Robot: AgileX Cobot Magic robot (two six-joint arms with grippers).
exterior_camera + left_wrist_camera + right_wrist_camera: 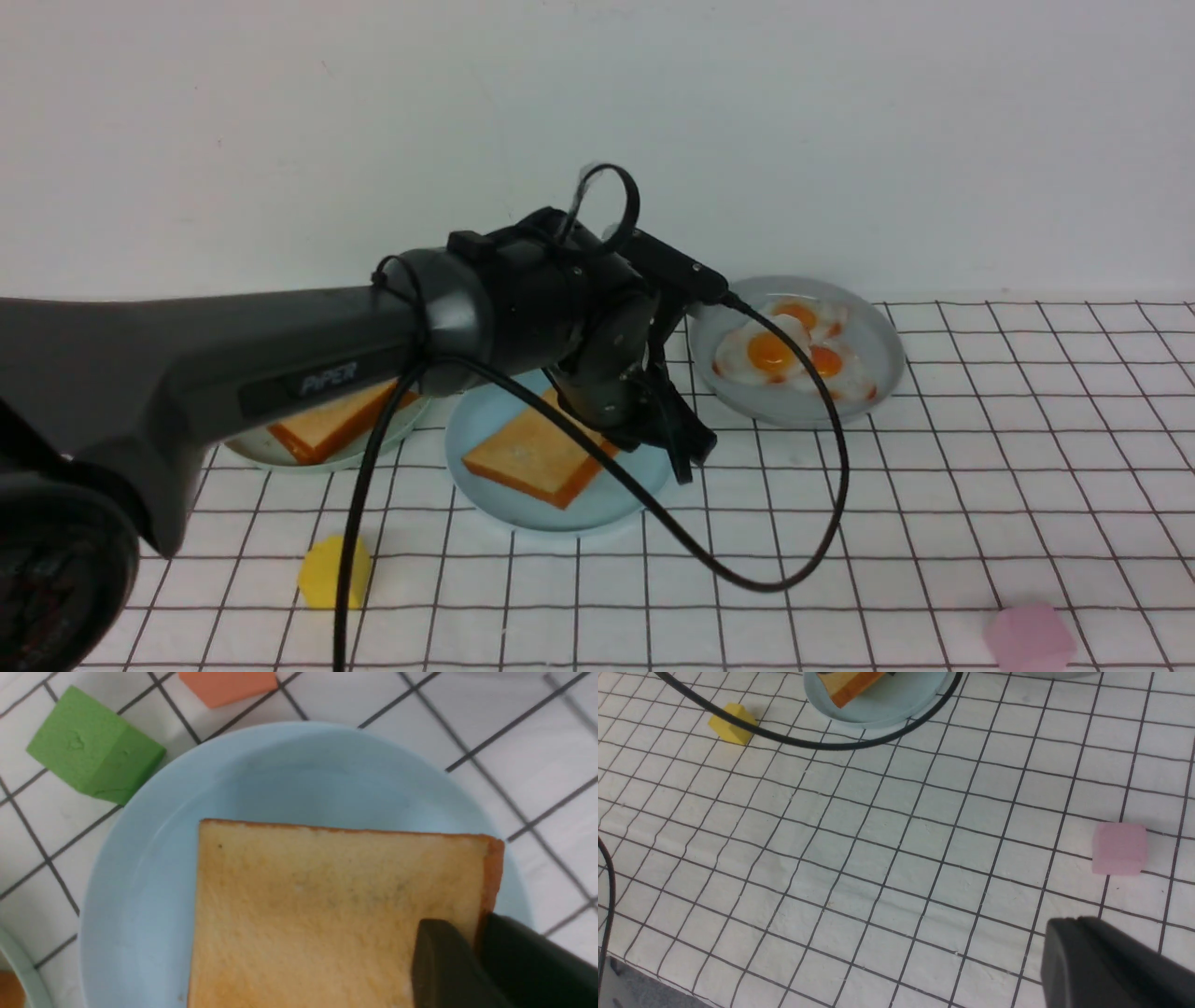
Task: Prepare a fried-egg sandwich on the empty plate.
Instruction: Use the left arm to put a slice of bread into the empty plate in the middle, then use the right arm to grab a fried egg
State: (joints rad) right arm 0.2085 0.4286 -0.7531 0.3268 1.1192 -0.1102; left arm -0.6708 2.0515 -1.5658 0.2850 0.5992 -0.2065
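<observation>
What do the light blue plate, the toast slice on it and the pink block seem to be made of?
Light blue plate: probably plastic, smooth, with a soft sheen and even colour. Toast slice: possibly foam imitation; finely pitted matte face, uniform orange crust. Pink block: likely foam; matte, soft rounded edges.

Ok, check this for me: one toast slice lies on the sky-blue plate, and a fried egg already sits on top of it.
No. The toast slice does lie on the sky-blue plate, but its top is bare: the front view shows the fried eggs over in the grey plate, apart from it.
</observation>
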